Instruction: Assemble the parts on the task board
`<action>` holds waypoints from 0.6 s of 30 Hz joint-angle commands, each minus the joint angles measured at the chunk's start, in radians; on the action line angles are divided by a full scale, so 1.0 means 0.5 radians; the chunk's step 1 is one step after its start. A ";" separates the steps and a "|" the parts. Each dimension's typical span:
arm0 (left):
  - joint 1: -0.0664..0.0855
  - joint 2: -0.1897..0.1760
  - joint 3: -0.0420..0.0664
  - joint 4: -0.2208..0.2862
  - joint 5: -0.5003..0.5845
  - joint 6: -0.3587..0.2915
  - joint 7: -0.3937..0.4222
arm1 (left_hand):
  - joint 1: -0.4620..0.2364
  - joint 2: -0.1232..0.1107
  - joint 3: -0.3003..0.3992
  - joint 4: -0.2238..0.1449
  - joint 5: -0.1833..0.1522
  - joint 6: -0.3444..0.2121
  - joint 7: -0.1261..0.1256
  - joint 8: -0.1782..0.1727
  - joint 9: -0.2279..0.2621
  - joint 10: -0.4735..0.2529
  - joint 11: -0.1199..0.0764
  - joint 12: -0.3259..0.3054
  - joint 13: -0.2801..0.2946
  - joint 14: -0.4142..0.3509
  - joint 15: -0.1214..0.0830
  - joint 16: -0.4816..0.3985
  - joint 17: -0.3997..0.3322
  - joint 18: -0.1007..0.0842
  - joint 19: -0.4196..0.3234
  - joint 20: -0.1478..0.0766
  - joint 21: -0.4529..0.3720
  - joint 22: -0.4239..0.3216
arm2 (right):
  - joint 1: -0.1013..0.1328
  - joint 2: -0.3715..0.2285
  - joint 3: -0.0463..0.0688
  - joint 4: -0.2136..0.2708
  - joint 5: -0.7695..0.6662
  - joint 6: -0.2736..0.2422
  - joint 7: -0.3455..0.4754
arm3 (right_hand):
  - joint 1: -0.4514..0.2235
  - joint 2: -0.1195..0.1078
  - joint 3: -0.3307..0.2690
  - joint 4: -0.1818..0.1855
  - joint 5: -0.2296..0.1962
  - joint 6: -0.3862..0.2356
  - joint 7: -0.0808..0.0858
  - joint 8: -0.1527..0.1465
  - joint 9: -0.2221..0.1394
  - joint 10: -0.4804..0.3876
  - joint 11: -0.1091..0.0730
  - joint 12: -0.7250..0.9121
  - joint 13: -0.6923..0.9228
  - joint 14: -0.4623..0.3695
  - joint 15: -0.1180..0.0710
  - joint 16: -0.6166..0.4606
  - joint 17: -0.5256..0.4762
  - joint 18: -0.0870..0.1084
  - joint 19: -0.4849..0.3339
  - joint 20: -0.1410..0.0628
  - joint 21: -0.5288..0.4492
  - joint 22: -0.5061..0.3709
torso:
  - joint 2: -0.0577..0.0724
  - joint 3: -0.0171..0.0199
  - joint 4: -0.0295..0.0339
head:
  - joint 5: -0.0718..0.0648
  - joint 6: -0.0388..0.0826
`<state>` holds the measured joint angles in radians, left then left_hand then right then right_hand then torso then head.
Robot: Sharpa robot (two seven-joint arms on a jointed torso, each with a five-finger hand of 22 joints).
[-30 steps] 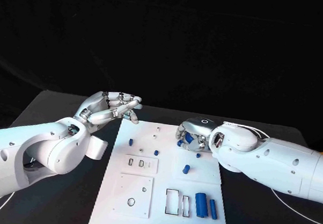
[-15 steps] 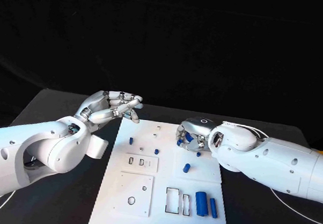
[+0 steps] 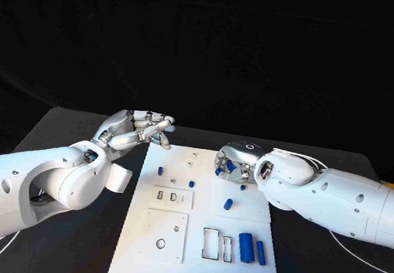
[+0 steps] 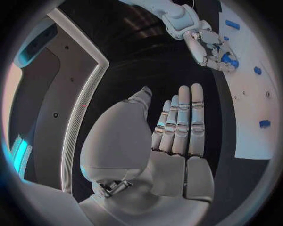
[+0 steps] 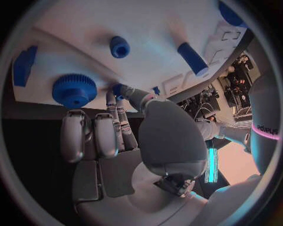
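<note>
looking down on the black table (image 3: 72,242), we take the white task board (image 3: 198,262) as our landmark.

task board: it lies in the middle of the table, long side running away from the robot, with a raised square plate (image 3: 164,236) near its close left part and a smaller slotted plate (image 3: 171,198) just beyond that.

left hand: the left hand (image 3: 139,130) hangs just off the board's far left corner, above the table; in the left wrist view the left hand (image 4: 171,136) shows its fingers (image 4: 188,117) straight and side by side, thumb alongside, and we see nothing in it.

right hand: the right hand (image 3: 233,163) sits over the board's far right part. in the right wrist view the right hand (image 5: 118,136) has its fingertips (image 5: 120,92) bunched down at the board with a small blue piece (image 5: 118,88) at their ends; we cannot tell whether it is pinched or only touched.

blue gear: a toothed blue gear (image 5: 74,90) lies on the board just beside those fingers.

blue pegs: a short blue peg (image 3: 228,205) lies near the board's middle right; another blue peg (image 3: 159,171) stands toward the far left.

blue bars: two blue bars (image 3: 245,248) lie side by side at the board's near right, beside an open rectangular frame (image 3: 211,243).
</note>
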<state>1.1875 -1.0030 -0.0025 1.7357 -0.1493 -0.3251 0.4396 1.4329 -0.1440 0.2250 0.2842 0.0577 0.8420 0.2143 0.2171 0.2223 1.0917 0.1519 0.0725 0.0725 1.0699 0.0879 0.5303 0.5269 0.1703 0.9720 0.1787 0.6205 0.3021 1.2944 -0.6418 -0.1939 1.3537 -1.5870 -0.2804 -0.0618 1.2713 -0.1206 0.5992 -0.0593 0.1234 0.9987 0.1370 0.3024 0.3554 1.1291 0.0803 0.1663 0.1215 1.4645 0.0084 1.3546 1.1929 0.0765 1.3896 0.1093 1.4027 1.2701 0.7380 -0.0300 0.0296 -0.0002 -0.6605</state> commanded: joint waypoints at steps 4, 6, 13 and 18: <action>0.005 -0.002 0.002 -0.014 0.023 0.039 0.007 | -0.014 0.003 -0.011 -0.004 -0.012 -0.014 0.002 -0.012 -0.002 -0.014 0.002 -0.010 0.002 -0.011 0.000 0.014 0.004 0.014 -0.018 0.001 0.011 0.003 | 0.030 0.016 0.015 0.047 -0.028 -0.184 -0.090 | -0.002 0.028 0.034 0.008 0.052 -0.004 0.008 0.013 0.024 0.016 0.004 0.004 0.004 0.080 -0.012 0.018 0.006 -0.034 0.034 -0.002 0.026 0.040 | -0.002 0.0010 0.000 | -0.009 0.016; 0.005 -0.002 0.002 -0.018 0.025 0.039 0.007 | -0.013 0.004 -0.010 -0.004 -0.012 -0.014 0.002 -0.013 -0.002 -0.015 0.002 -0.010 0.003 -0.013 0.000 0.014 0.005 0.014 -0.020 0.001 0.012 0.003 | 0.038 0.036 0.018 0.033 -0.024 -0.201 -0.096 | -0.002 0.028 0.034 0.008 0.052 -0.004 0.008 0.013 0.024 0.016 0.004 0.004 0.004 0.080 -0.012 0.018 0.006 -0.034 0.034 -0.002 0.026 0.040 | 0.002 0.0011 -0.001 | -0.006 0.021; 0.006 0.001 0.002 -0.019 0.030 0.042 0.005 | -0.011 0.006 -0.011 -0.005 -0.012 -0.014 0.002 -0.013 -0.001 -0.015 0.003 -0.009 0.003 -0.018 0.001 0.014 0.007 0.014 -0.025 0.002 0.013 0.005 | 0.051 0.135 0.023 -0.062 -0.003 -0.238 -0.099 | -0.007 0.028 0.037 0.012 0.059 -0.005 0.010 0.014 0.029 0.013 0.006 0.002 0.003 0.080 -0.011 0.020 0.007 -0.036 0.038 -0.001 0.031 0.048 | 0.016 0.0000 0.012 | -0.005 0.026; 0.009 0.003 0.002 -0.013 0.030 0.042 0.004 | -0.011 0.007 -0.012 -0.006 -0.012 -0.014 0.002 -0.014 -0.001 -0.015 0.003 -0.009 0.003 -0.023 0.002 0.014 0.009 0.014 -0.029 0.003 0.014 0.005 | 0.053 0.208 0.024 -0.138 0.006 -0.274 -0.115 | -0.017 0.023 0.040 0.018 0.065 -0.009 0.012 0.015 0.035 0.008 0.009 -0.003 0.002 0.079 -0.008 0.021 0.005 -0.036 0.038 0.001 0.032 0.050 | 0.029 -0.0055 0.026 | -0.007 0.026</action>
<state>1.1890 -1.0034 -0.0023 1.7257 -0.1407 -0.3223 0.4376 1.4330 -0.1440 0.2234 0.2825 0.0578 0.8420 0.2144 0.2171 0.2223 1.0917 0.1519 0.0725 0.0723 1.0644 0.0893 0.5339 0.5300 0.1703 0.9635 0.1799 0.6205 0.3039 1.3206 -0.5429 -0.1823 1.2918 -1.5832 -0.3869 -0.1029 1.2650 -0.1141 0.6144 -0.0524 0.1530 0.9929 0.1390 0.3058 0.3558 1.1289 0.0805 0.1638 0.1227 1.4645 0.0086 1.3593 1.1959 0.0765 1.4038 0.1092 1.4148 1.2953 0.7473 -0.0308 0.0375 -0.0024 -0.6483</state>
